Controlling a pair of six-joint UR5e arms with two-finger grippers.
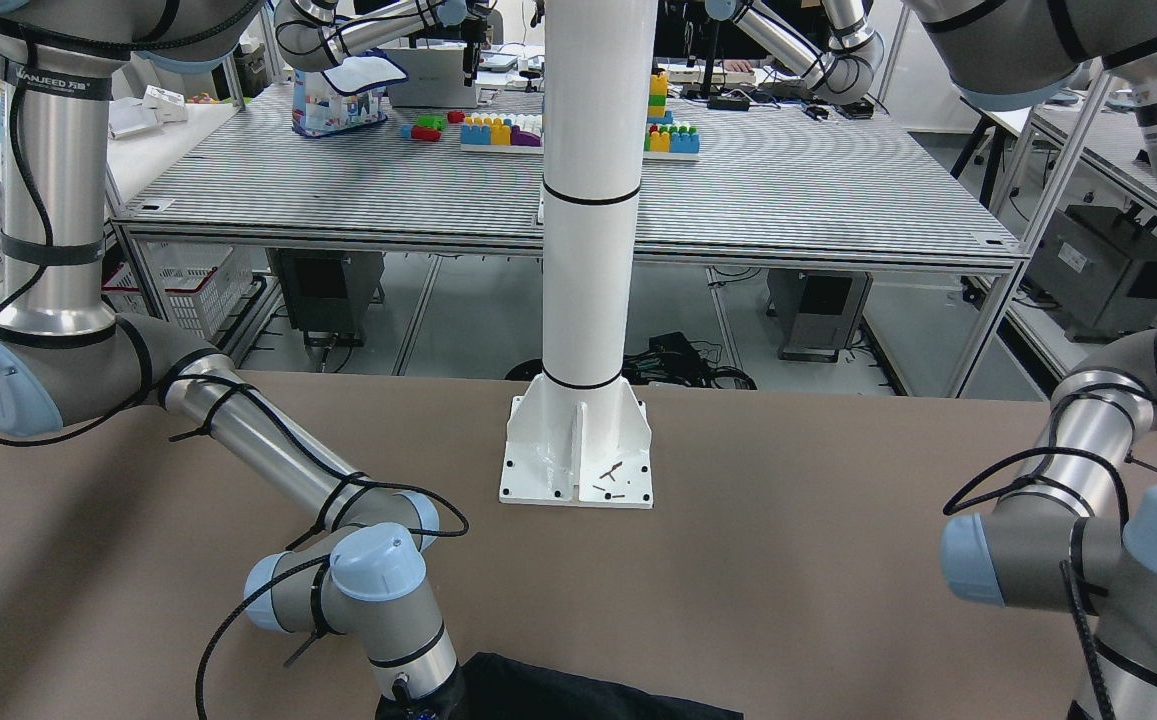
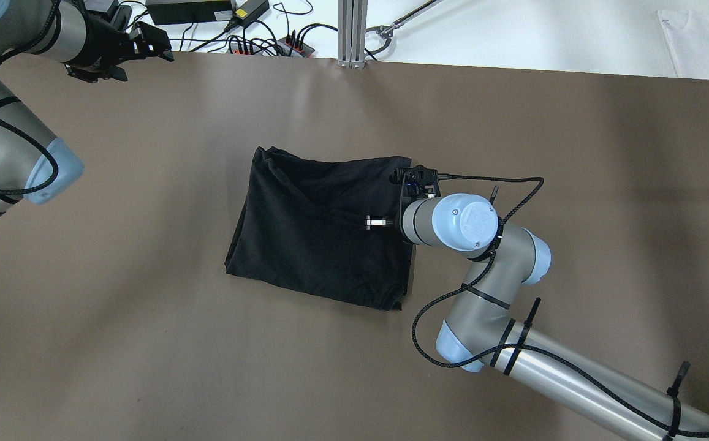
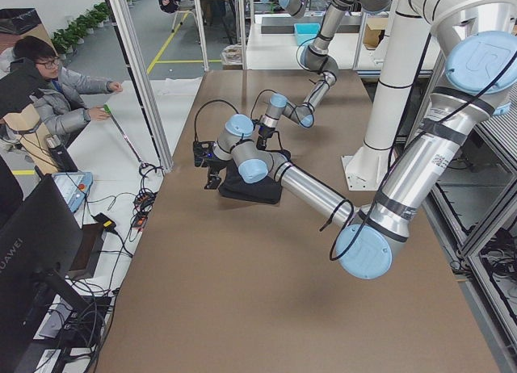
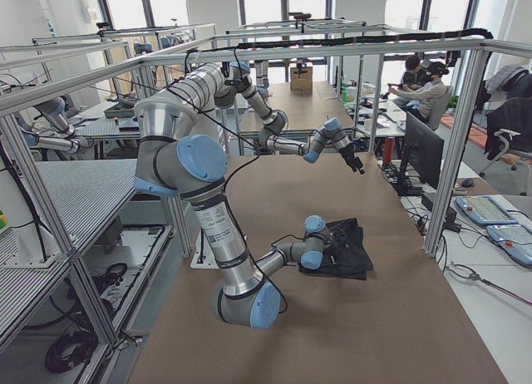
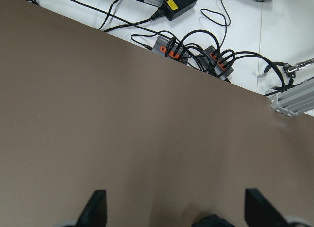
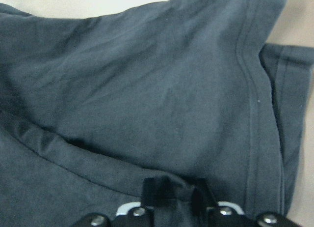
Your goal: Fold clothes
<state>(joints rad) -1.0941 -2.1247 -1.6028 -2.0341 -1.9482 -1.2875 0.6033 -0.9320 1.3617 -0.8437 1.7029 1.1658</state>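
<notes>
The clothes (image 2: 320, 223) are one black fabric piece lying folded in the middle of the brown table, also seen as a dark strip (image 1: 598, 700) at the bottom of the front-facing view. In the right wrist view the hemmed cloth (image 6: 162, 89) fills the frame and my right gripper (image 6: 174, 193) is closing on a fold of it. From overhead that gripper sits at the cloth's right edge, under its own wrist (image 2: 452, 220). My left gripper (image 2: 155, 50) hangs open near the table's far left corner, its fingers (image 5: 95, 207) spread wide over bare table with nothing between them.
A power strip with cables (image 5: 196, 52) lies just past the table's far edge. An aluminium post (image 2: 351, 30) stands at the far middle and a white pole base (image 1: 578, 450) on the robot's side. A white garment (image 2: 703, 37) lies far right. A person (image 3: 48, 90) sits beyond the table.
</notes>
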